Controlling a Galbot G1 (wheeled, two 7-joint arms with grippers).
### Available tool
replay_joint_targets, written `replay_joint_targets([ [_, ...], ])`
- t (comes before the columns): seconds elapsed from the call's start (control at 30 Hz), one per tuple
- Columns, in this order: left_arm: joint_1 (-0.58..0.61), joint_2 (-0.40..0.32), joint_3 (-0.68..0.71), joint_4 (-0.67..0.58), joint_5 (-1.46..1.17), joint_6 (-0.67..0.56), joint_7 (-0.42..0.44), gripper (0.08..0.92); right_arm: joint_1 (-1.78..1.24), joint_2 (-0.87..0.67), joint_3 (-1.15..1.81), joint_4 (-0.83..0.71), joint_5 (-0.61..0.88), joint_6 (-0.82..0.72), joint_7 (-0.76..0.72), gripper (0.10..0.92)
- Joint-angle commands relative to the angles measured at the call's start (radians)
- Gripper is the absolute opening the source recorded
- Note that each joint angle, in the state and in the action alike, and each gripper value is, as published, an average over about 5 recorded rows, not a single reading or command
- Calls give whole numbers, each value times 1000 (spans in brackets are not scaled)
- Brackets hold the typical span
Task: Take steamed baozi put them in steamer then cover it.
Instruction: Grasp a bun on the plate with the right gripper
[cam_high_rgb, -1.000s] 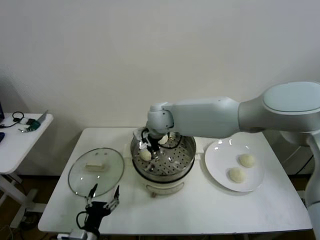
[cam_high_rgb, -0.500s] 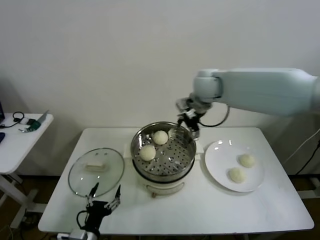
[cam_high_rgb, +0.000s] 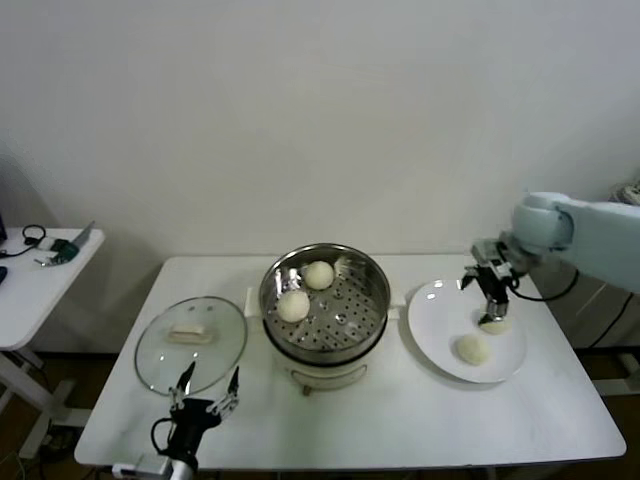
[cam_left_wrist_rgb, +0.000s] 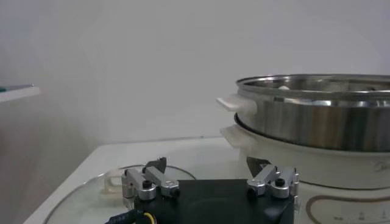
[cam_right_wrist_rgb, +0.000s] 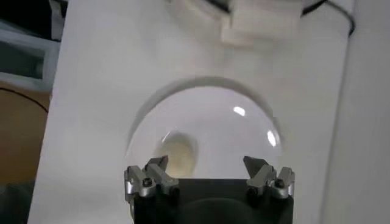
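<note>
I see my right claw (cam_high_rgb: 493, 297) spread open over the white plate (cam_high_rgb: 432, 335), just above one of its two baozi (cam_high_rgb: 472, 348). Two more buns (cam_high_rgb: 294, 305) sit in the steamer (cam_high_rgb: 325, 345). My left claw (cam_high_rgb: 205, 385) hangs open by the glass lid (cam_high_rgb: 190, 345) on the bench (cam_high_rgb: 400, 415).

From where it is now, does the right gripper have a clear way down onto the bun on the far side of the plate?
Probably yes. The right gripper hangs open right above that baozi on the white plate, with nothing between them; the other bun lies apart, nearer the front.
</note>
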Motion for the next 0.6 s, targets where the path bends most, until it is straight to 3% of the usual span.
replay_joint_targets([
  [0.03, 14, -9, -3, 0, 11, 0, 1, 823, -371, -39, 264, -143, -155, 16, -1, 823],
  [0.6, 25, -21, -9, 3, 14, -1, -1, 823, -473, 75, 364, -271, -178, 32, 7, 788],
])
